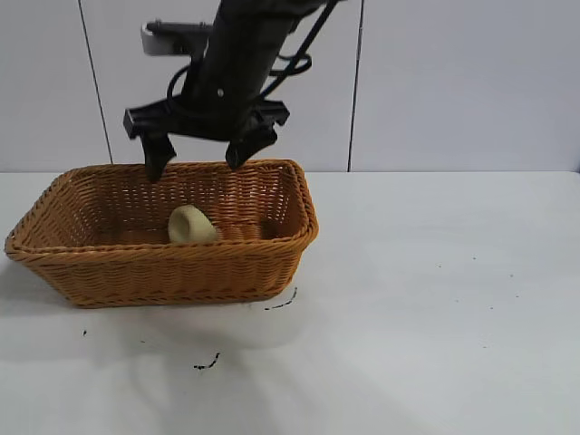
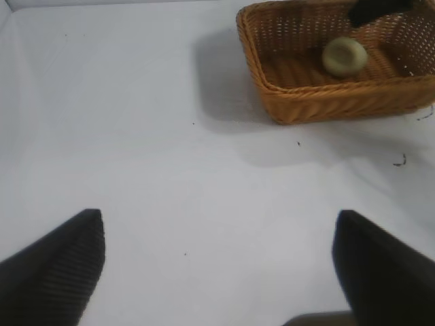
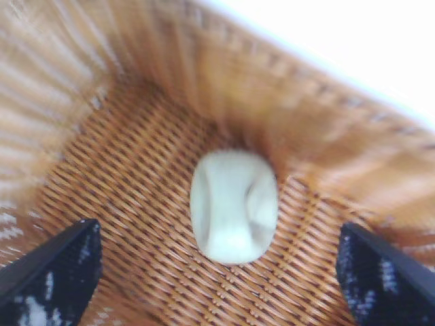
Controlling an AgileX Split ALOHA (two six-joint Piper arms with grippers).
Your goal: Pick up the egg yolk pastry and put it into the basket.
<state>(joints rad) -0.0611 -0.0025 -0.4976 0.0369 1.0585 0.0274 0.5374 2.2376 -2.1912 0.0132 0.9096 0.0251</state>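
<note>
The pale yellow egg yolk pastry (image 1: 190,225) lies tilted on the floor of the orange-brown wicker basket (image 1: 181,272), free of any gripper. My right gripper (image 1: 199,161) hangs open and empty just above the basket's far rim, over the pastry. In the right wrist view the pastry (image 3: 233,206) lies on the basket weave (image 3: 122,204) between the gripper's (image 3: 217,234) wide-open fingers. My left gripper (image 2: 217,224) is open and empty over bare table, far from the basket (image 2: 319,102) and the pastry (image 2: 344,56). The left arm is out of the exterior view.
The basket stands at the left of a white table (image 1: 435,299). Small dark marks (image 1: 207,364) lie on the table in front of the basket. A pale panelled wall runs behind.
</note>
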